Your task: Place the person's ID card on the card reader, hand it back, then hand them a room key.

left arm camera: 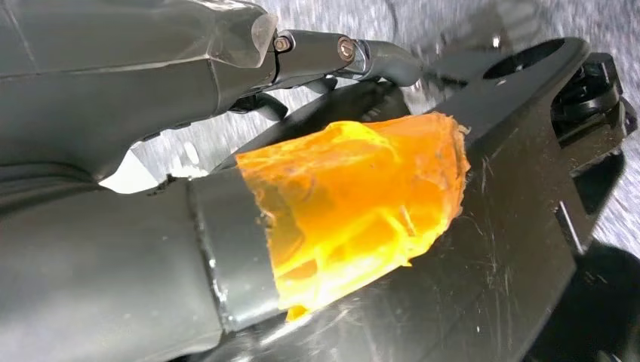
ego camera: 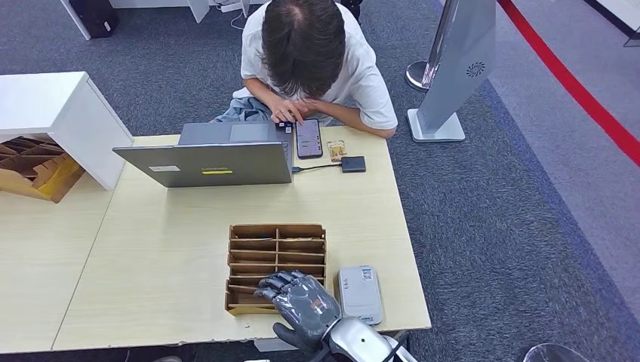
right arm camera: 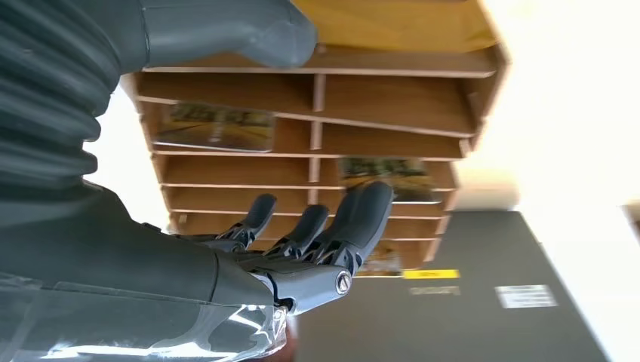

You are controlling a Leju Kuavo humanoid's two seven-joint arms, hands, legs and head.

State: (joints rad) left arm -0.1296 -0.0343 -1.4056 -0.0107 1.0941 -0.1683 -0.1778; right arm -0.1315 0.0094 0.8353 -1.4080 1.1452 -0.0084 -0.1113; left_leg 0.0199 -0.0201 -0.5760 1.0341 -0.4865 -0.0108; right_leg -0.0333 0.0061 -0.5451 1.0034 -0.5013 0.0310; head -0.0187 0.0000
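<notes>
Currently the right hand [ego camera: 300, 299] is palm-down over the near edge of the brown wooden slotted card organiser [ego camera: 276, 265], fingers [right arm camera: 362, 215] spread and slightly curled, nothing held; its silver forearm enters from the bottom edge of the head view. The right wrist view shows the thumb [right arm camera: 226, 30] apart from the fingers, fingertips hovering in front of the slot rows. Left hand [left arm camera: 151, 196]: close-up of dark casing and an orange translucent tape wrap [left arm camera: 355, 204] on it; can't tell if it is open or closed. Counts: one organiser, two columns of slots; at least two printed room key cards [right arm camera: 215, 124] are visible in the slots, a third is partly hidden behind the fingers. One light grey rectangular card reader [ego camera: 359, 293] lies flat just right of the organiser, beside the hand, with nothing on it. One grey open laptop [ego camera: 215, 154] sits at the far side of the light wooden table [ego camera: 151, 264], one small black adapter box [ego camera: 353, 164] cabled to it. One person in a white t-shirt [ego camera: 317, 56] sits opposite, looking down at a black smartphone [ego camera: 309, 138]; a small yellowish card [ego camera: 336, 149] lies on the table just beside the phone, too small to identify as the ID.
</notes>
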